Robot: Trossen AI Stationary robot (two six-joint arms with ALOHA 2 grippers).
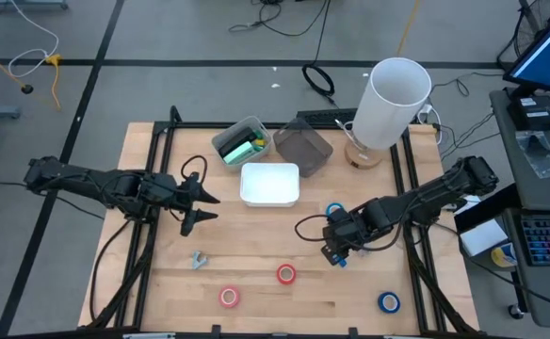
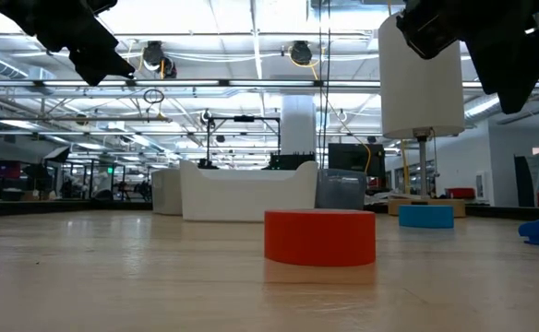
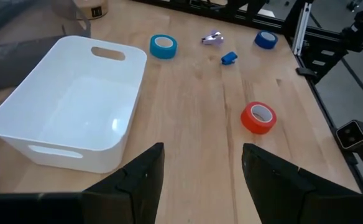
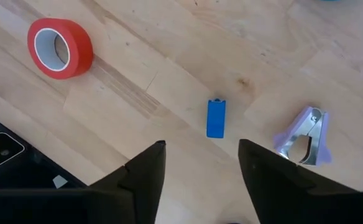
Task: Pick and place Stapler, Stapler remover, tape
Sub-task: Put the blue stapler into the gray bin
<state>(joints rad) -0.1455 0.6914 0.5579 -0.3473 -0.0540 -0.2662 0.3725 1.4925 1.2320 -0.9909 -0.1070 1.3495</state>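
Two dark arms reach in over the wooden table [image 1: 162,282] from either side. At the left, the left gripper [image 1: 209,207] hangs above bare wood with its claw spread wide and nothing in it. Just beyond it sits an empty white bin [image 1: 269,184]. Behind the bin are a clear tub [image 1: 240,141] holding something green and a dark grey tub [image 1: 303,149]. In front of the left gripper lies a small pale grey object [image 1: 198,259], too small to make out.

The tape rolls are short rings with pale cores, all lying flat and well apart. A pink roll [image 1: 229,298] lies near the front edge. Right of it and a little farther back is a red roll [image 1: 286,274]. A light blue roll [image 1: 335,210] lies beside the bin's right end. A darker blue roll [image 1: 389,302] sits at the front right.

The right gripper [image 1: 336,247] hovers between the red and light blue rolls. Its fingers stand apart and hold nothing. Its wrist view shows a lavender staple remover [image 4: 306,137] with curved metal jaws resting on the wood below. Just beside it lies a small blue block [image 4: 215,118], not touching it. At the back right stands a big white cylinder [image 1: 397,99] on a round wooden base.
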